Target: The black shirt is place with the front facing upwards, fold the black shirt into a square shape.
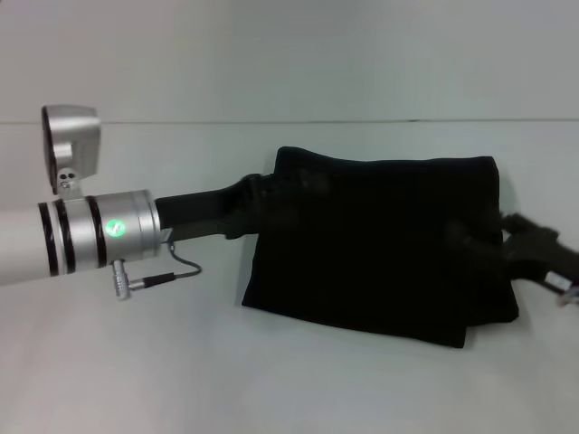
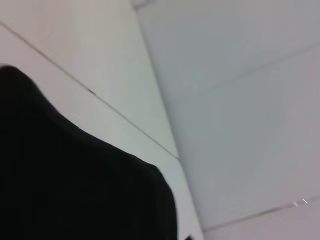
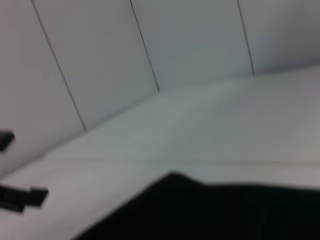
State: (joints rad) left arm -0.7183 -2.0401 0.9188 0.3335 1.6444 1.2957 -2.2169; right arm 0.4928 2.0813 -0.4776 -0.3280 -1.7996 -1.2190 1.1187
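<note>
The shirt (image 1: 380, 253) lay as a compact, several-layer rectangle toward the counter's (image 1: 136, 362) right side, nearer its far edge. The left tool (image 1: 258, 203) reached in at the bundle's left edge, the right tool (image 1: 507, 240) at its right edge; the right tool's jaws stood open, but black on black, I could not tell how the left tool's jaws stood. It looked like a late fold or final squaring. Next, probably, the edges needed evening out.
</note>
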